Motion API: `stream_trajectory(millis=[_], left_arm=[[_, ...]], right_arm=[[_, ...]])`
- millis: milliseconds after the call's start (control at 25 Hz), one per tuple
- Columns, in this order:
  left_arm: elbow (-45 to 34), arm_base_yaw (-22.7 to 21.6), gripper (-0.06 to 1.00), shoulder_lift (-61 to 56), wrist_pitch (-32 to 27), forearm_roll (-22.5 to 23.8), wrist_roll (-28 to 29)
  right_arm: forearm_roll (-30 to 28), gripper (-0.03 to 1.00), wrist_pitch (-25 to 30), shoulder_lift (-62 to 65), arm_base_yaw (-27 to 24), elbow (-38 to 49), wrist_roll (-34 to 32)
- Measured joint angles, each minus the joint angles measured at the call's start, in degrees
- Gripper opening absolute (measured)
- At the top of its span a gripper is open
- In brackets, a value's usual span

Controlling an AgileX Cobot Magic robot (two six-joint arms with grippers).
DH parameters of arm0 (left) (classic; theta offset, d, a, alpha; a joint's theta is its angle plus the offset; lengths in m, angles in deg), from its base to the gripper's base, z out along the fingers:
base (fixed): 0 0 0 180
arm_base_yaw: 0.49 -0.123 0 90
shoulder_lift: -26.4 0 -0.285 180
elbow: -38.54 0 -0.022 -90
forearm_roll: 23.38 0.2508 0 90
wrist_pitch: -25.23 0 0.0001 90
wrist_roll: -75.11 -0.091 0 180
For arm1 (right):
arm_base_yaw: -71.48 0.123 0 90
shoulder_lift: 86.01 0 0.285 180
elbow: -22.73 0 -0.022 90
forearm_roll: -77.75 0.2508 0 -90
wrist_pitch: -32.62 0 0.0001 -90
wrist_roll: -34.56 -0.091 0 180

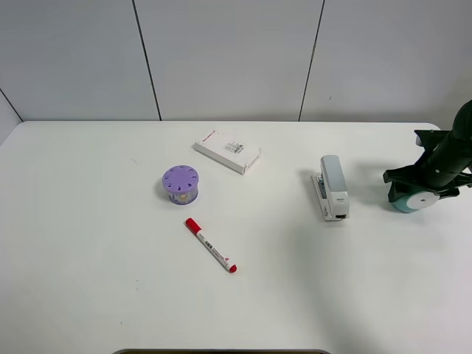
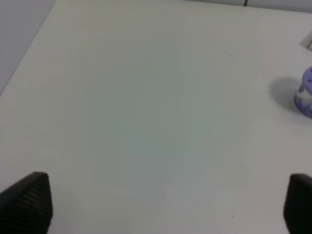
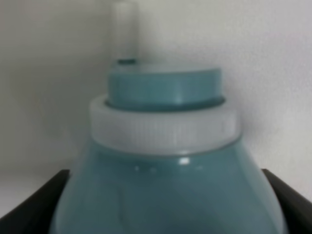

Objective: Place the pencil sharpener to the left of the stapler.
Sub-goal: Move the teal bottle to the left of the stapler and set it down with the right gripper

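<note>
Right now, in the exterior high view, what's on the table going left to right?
Purple round holed container → red-and-white marker pen → flat white rectangular box → silver-grey and white stapler → teal plastic pencil sharpener.

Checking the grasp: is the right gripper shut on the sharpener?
Shut on the sharpener: both fingers touch its sides in the wrist view.

Rightmost pencil sharpener (image 1: 410, 200), stapler (image 1: 332, 187) left of it — container (image 1: 181, 184) farther left, marker (image 1: 211, 245) before.
</note>
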Motion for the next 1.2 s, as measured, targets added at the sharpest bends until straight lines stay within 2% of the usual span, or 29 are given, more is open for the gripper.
stream_trajectory(millis=[960,1200], left_arm=[[0.0,0.0,0.95,0.0,0.0,0.0,0.0],[0.0,0.0,0.95,0.0,0.0,0.0,0.0]], right_arm=[[0.0,0.67,0.0,0.07,0.0,0.0,0.0],[-0.06,0.67,-0.1,3.57,0.0,0.0,0.0]])
